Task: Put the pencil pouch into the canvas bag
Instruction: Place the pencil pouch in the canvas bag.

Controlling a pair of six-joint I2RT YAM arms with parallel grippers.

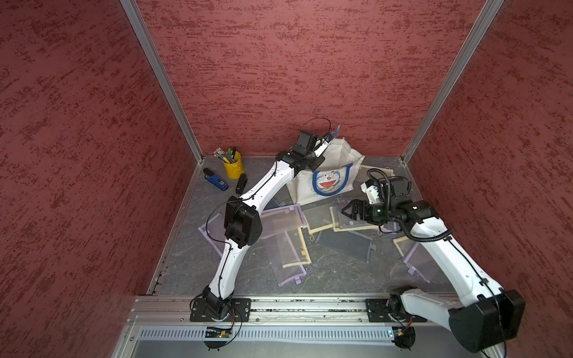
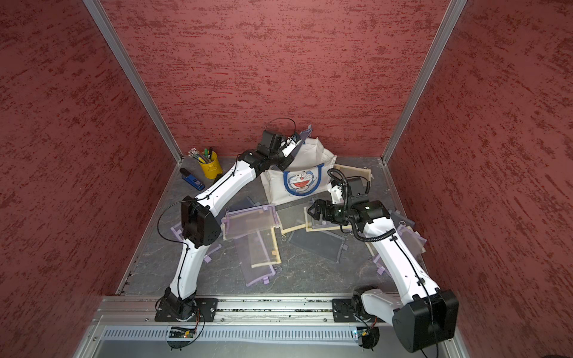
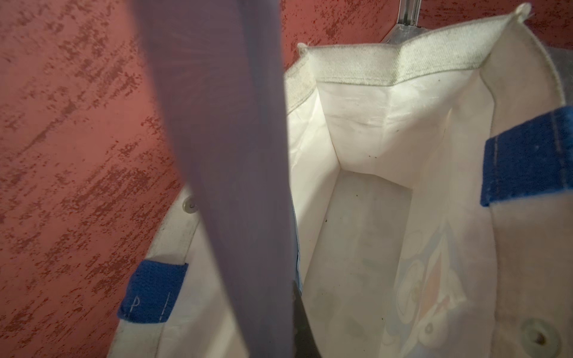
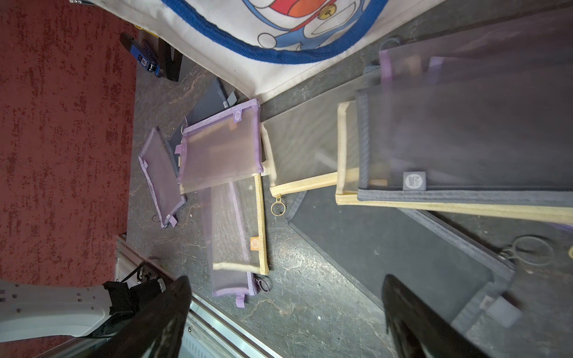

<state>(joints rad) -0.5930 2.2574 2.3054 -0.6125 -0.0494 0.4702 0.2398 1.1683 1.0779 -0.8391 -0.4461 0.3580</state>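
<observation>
Red-walled booth, left pincer clamping pencil pouch over canvas bag mouth

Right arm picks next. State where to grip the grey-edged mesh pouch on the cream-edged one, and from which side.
Grip the grey-edged pouch by its long trimmed edge, nearest the right gripper, coming from above. It lies flat atop the pile, so the mesh face likely gives the fingers nothing to pinch; the thicker edge does.

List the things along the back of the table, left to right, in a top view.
Going right: blue gadget → yellow pen cup → canvas bag.
</observation>
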